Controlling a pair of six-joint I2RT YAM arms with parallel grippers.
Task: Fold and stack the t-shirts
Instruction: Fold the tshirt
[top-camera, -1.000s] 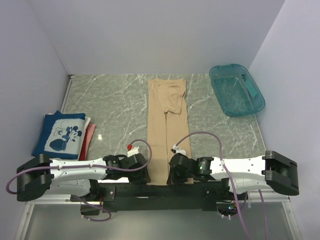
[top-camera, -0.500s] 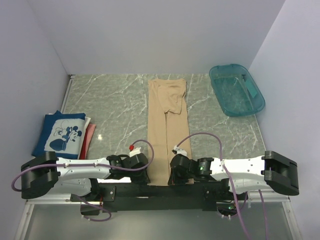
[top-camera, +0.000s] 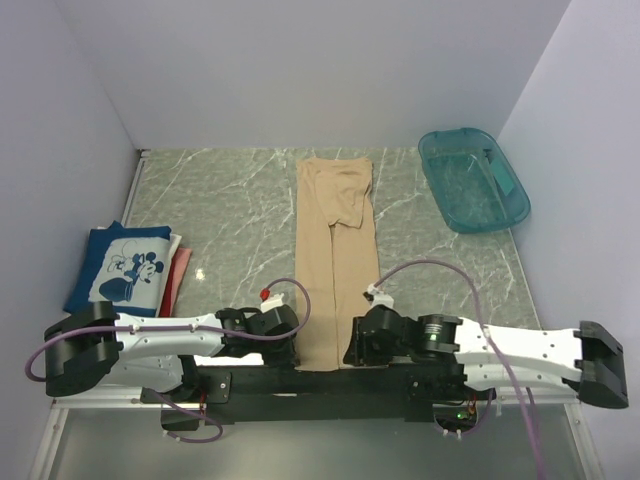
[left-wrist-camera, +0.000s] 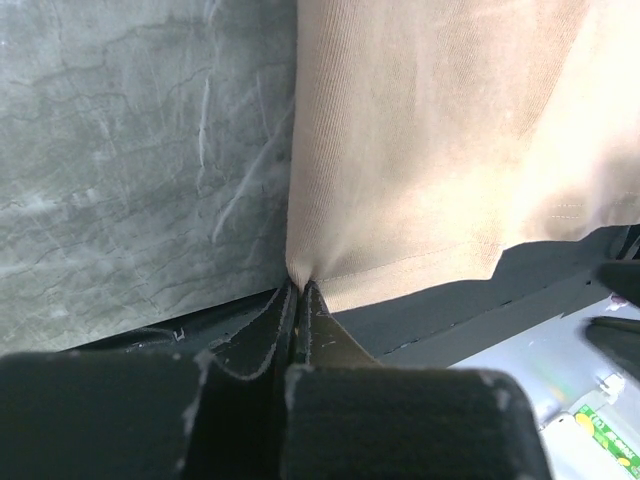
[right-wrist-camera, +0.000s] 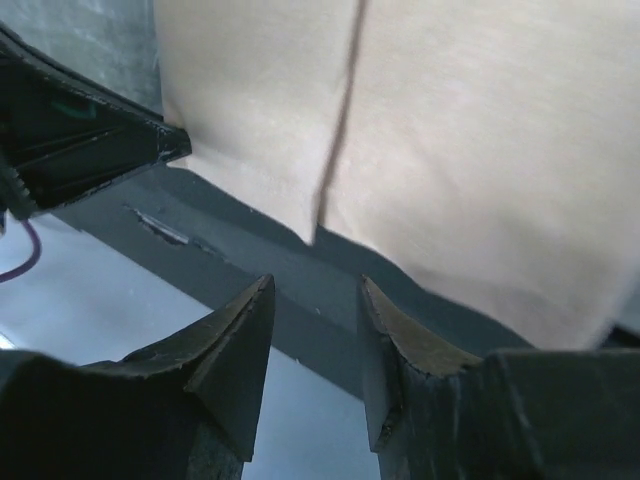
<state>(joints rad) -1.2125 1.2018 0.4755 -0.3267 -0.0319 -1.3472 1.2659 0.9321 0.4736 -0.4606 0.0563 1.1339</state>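
Observation:
The tan pair of leggings (top-camera: 335, 250) lies as a long narrow strip down the middle of the table, its hem at the near edge. My left gripper (top-camera: 296, 350) is shut on the hem's near left corner; in the left wrist view the tan cloth (left-wrist-camera: 430, 130) puckers into the closed fingertips (left-wrist-camera: 298, 292). My right gripper (top-camera: 354, 350) stands open just short of the near right corner, with nothing between its fingers (right-wrist-camera: 315, 290) and the tan cloth (right-wrist-camera: 450, 130) a little beyond them. The navy t-shirt with the mouse print (top-camera: 118, 268) lies folded at the left on the red t-shirt (top-camera: 179, 282).
A teal plastic tub (top-camera: 472, 180) stands at the back right. Grey walls close in the table on the left, the back and the right. The dark base rail (top-camera: 320, 382) runs along the near edge under both wrists.
My left gripper has shut on the tan leggings' near left corner. My right gripper has opened, let go of the hem and drawn back, its arm shifting to the right.

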